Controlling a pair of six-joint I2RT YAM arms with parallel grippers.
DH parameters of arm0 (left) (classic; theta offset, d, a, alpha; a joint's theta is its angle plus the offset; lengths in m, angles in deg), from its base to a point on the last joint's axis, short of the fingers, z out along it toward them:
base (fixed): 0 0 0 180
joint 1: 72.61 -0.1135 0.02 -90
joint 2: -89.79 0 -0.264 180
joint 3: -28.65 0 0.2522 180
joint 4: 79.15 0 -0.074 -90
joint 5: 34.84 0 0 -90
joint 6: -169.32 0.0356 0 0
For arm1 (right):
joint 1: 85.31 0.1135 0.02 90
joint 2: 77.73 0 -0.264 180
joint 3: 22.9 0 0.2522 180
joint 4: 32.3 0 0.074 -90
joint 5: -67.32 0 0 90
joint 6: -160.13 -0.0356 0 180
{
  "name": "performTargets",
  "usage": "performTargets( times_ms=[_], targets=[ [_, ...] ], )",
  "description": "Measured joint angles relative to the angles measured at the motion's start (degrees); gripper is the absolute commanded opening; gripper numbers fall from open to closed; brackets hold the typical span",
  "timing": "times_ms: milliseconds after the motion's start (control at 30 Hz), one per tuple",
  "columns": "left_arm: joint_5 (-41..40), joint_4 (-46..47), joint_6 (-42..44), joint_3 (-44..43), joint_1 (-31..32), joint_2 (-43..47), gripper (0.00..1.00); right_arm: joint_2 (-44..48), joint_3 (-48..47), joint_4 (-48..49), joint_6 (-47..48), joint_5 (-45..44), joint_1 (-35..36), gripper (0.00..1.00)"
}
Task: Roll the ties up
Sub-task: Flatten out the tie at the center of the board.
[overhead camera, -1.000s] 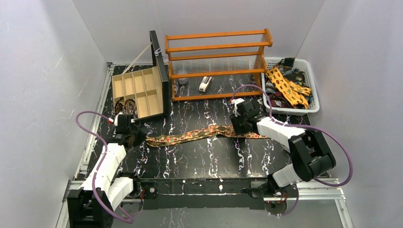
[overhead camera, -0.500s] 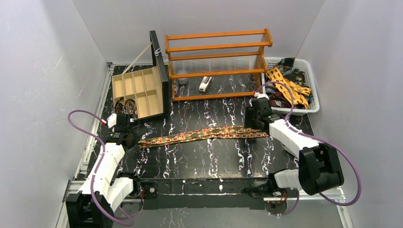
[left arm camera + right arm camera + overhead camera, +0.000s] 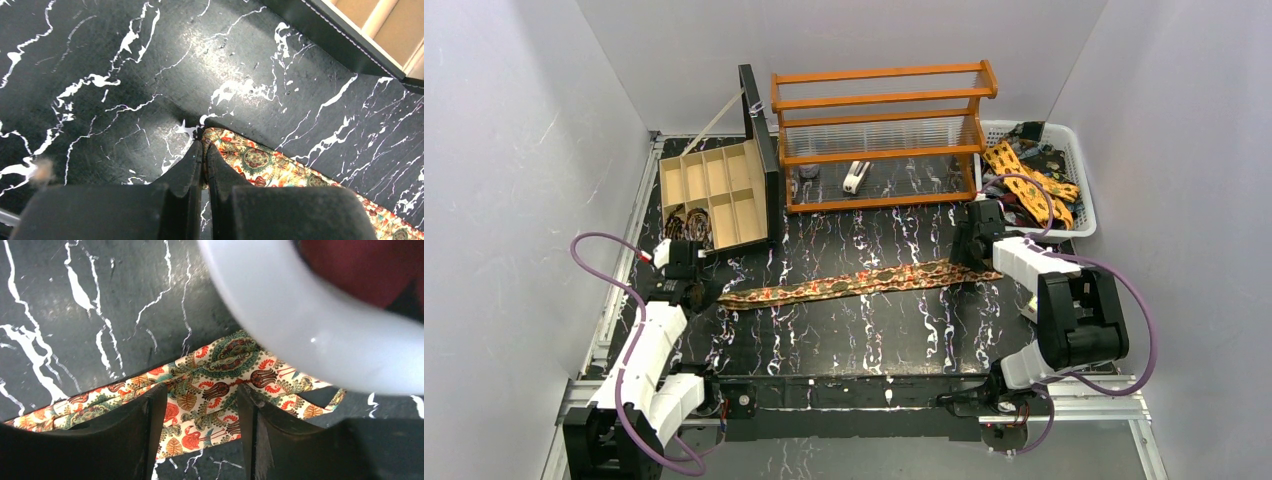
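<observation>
Although the blurred white rim of the basket (image 3: 300,315) fills the upper right of the right wrist view, the right gripper (image 3: 200,395) shows there with its jaws apart, both fingers over the wide end of the tie (image 3: 215,365). Whether the fingertips touch the fabric cannot be told. From above, this gripper is plainly visible at the end of its arm.

The left gripper (image 3: 203,144) has its jaws pressed together on the tie's narrow tip, and a corner of the tip pokes out just past the fingertips. The rest of the strip runs out of the left wrist picture at the lower right.

The tie lies flat and nearly straight across the middle of the table (image 3: 844,335), from the left gripper up to the basket's near left corner. Coiled ties (image 3: 686,222) sit in the near compartments of the wooden divider box (image 3: 724,185), partly masked by the left wrist. A heap of ties (image 3: 1024,180) fills the basket, too tangled to count.

Bare table lies between the tie and the arm bases. A narrower strip separates the tie from the box and the orange rack (image 3: 879,110) behind.

The tabletop is glossy black with white veins. Plain pale walls close in the left, right and back.
</observation>
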Motion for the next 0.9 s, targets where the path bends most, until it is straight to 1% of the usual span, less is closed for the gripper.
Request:
performTargets(
  times_ms=[167, 333, 433, 567, 600, 700, 867, 900],
  targets=[
    [3.7, 1.5, -0.5, 2.3, 0.0, 0.7, 0.00, -1.1, -0.4, 0.4, 2.8, -6.2, 0.0, 0.62],
    [9.5, 4.2, -2.1, 5.2, 0.0, 0.2, 0.00, -1.1, 0.2, 2.1, 6.4, -12.0, 0.0, 0.61],
    [11.1, 4.9, -2.6, 6.7, 0.0, -0.6, 0.00, -1.0, 0.9, 3.5, 8.3, -13.8, 0.0, 0.61],
    [10.9, 5.8, -2.5, 6.9, 0.0, -0.8, 0.00, 0.3, 1.3, 3.8, 10.3, -13.9, 0.0, 0.61],
    [10.6, 5.9, -2.4, 6.8, 0.0, -0.9, 0.03, 0.9, 1.3, 3.7, 10.5, -13.6, 0.0, 0.62],
    [10.0, 6.0, -1.9, 6.8, 0.0, -1.5, 0.33, 4.5, 1.3, 2.4, 10.6, -11.6, 0.5, 0.64],
    [8.9, 5.4, -2.2, 6.7, 0.0, -1.5, 0.72, 11.3, 0.7, -1.0, 9.1, -5.9, 2.0, 0.66],
    [8.7, 5.1, -2.4, 6.7, 0.0, -1.3, 0.77, 12.7, 0.5, -1.5, 8.7, -4.1, 2.2, 0.67]
  ],
)
